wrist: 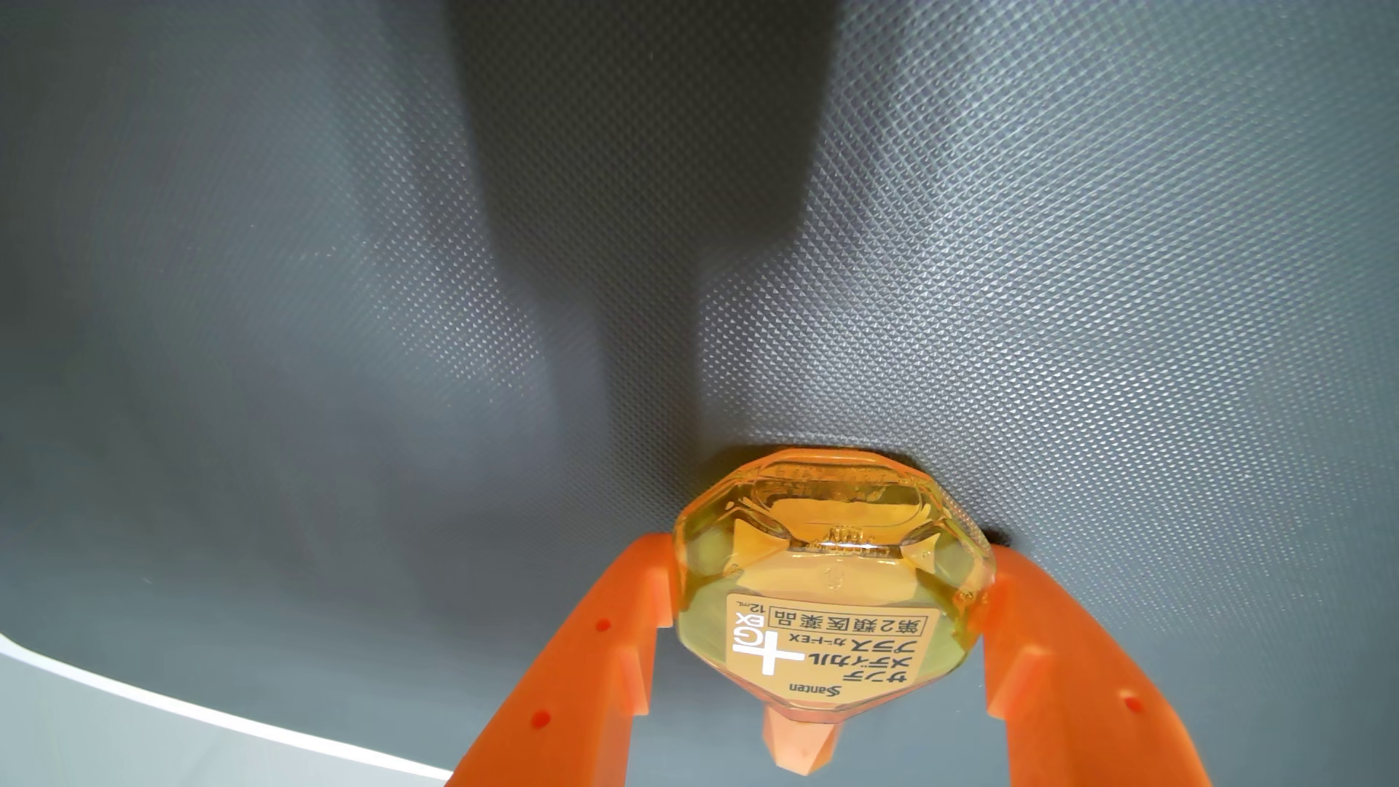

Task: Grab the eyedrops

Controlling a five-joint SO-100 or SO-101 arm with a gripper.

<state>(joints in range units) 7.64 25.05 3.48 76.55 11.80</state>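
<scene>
The eyedrops bottle (825, 643) is a small amber translucent bottle with a white and gold Japanese label and an orange cap (799, 745) pointing toward the camera. It sits low in the middle of the wrist view. My gripper (829, 579) has its two orange fingers (606, 666) pressed against the bottle's left and right sides, shut on it. The bottle's base points away from me, close over the mat, with a thin dark shadow beside it. Whether the base touches the mat I cannot tell.
A dark grey textured mat (1060, 265) lies under everything. The arm's broad shadow (628, 189) runs down its middle. At the lower left the mat's white rounded edge (151, 700) curves past, with a pale surface (68, 745) beyond it.
</scene>
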